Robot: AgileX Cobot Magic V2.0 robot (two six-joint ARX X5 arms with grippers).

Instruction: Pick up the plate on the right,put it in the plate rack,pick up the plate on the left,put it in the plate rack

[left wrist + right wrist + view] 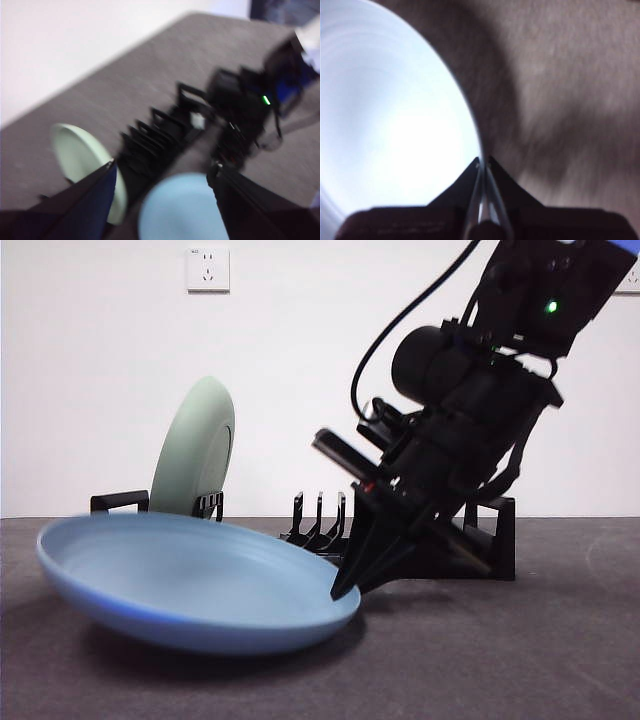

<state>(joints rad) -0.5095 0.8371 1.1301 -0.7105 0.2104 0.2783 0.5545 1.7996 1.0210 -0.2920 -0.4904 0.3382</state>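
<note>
A pale green plate [195, 450] [80, 155] stands on edge in the left end of the black plate rack [320, 522] [160, 135]. In front of the rack lies a large blue plate [190, 580] [182, 210] [395, 125], tilted, with its underside close to the table. My right gripper [345, 590] [484, 162] reaches down at a slant from the upper right and is shut on the blue plate's right rim. My left gripper [164, 167] hangs high above the rack, open and holding nothing.
The rack's boxy end handle [495, 535] stands right behind the right arm [240, 115]. Grey table surface [520, 660] spreads to the right of the blue plate. A white wall with a socket [208, 269] closes the back.
</note>
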